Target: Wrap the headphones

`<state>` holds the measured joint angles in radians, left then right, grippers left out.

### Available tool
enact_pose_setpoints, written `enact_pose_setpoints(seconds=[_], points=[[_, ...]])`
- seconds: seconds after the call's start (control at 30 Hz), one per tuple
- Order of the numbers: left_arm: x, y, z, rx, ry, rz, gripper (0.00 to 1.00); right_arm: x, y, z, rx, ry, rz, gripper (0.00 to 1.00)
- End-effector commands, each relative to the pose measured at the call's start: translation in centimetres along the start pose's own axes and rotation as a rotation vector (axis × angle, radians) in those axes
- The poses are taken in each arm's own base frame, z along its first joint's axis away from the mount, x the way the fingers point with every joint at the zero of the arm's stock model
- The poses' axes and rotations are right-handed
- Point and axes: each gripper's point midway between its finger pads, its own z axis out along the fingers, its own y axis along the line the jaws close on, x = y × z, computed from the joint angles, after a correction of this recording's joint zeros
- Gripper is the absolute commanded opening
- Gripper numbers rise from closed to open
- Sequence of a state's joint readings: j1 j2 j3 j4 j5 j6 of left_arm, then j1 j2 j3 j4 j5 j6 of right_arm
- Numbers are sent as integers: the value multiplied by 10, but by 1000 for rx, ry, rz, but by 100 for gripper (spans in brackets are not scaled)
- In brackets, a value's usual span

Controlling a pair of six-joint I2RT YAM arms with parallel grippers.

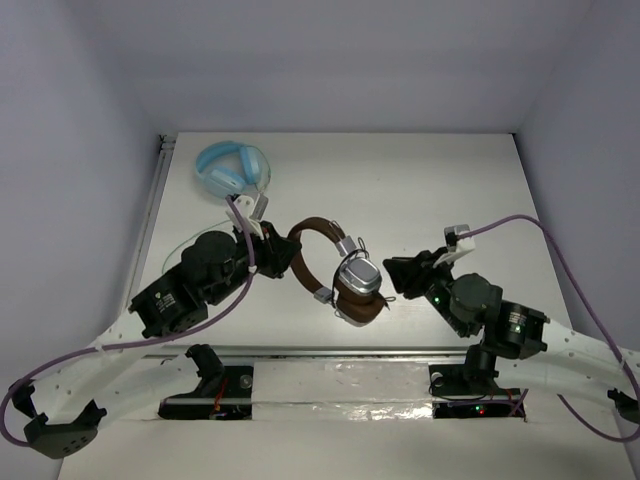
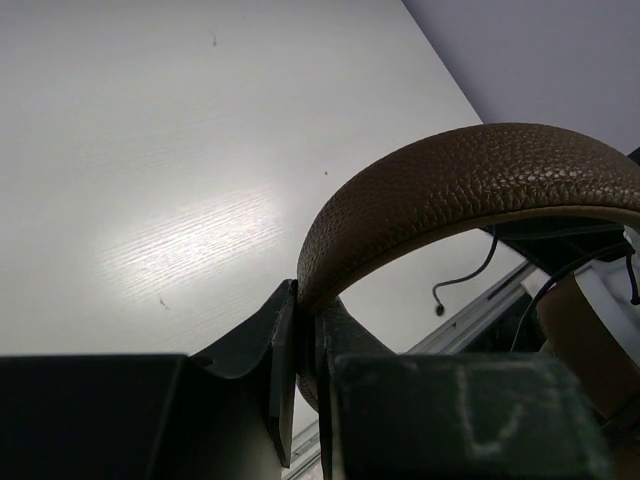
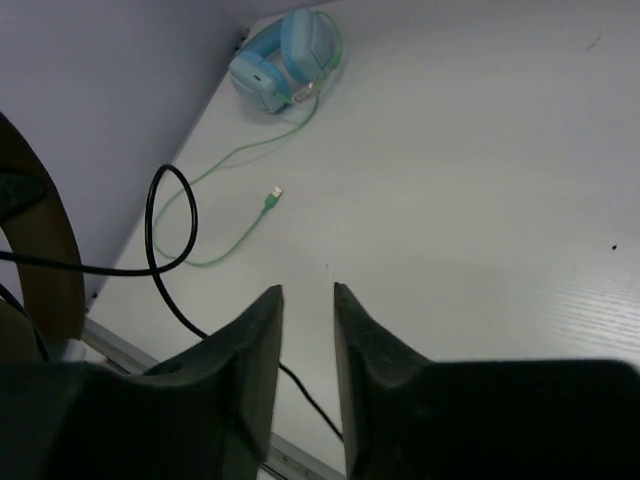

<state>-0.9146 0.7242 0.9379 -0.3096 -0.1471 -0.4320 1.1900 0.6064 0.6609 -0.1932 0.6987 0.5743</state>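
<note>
Closest to the lens in the left wrist view, the left gripper (image 2: 305,350) has its fingers (image 2: 283,365) pressed together on the brown leather headband (image 2: 470,180) of the headphones (image 1: 358,278), with no gap showing either side of the band. The band arches up and away from the grip. Beyond it the thin black cable (image 2: 482,268) hangs down toward the table (image 2: 150,150).

In the right wrist view, the right gripper (image 3: 307,300) has its two fingers (image 3: 255,345) a narrow slit apart. Tabletop shows through the slit and the black cable crosses the view between them. Just left of those fingers the black cable (image 3: 150,215) curls into a loop and runs under the left finger; whether it touches cannot be told. Farther on lie a pale green cable (image 3: 240,240) and its plug (image 3: 272,197), and at the far corner the light blue headphones (image 3: 285,55).

From above, the headphones sit in the middle of the table (image 1: 430,180) between the two arms. The left gripper (image 1: 268,248) holds the headband's left end, and the stacked ear cups (image 1: 360,285) lie just left of the right gripper (image 1: 395,272). The light blue headphones (image 1: 230,168) are well apart, at the far left.
</note>
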Motion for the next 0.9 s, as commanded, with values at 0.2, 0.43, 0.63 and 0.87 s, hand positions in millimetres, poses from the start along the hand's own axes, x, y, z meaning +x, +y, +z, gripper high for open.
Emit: enact_pose_setpoints(seconds=[0.2, 0.43, 0.63, 0.87], points=[[-78, -37, -15, 75, -162, -38, 0, 13, 25, -6, -197, 20, -5, 53], [-78, -38, -11, 76, -151, -31, 0, 16, 35, -9, -273, 29, -49, 60], [-83, -44, -12, 99, -155, -29, 0, 21, 42, -7, -300, 55, -99, 68], [-88, -50, -17, 126, -166, -38, 0, 38, 52, 5, -318, 89, -102, 39]])
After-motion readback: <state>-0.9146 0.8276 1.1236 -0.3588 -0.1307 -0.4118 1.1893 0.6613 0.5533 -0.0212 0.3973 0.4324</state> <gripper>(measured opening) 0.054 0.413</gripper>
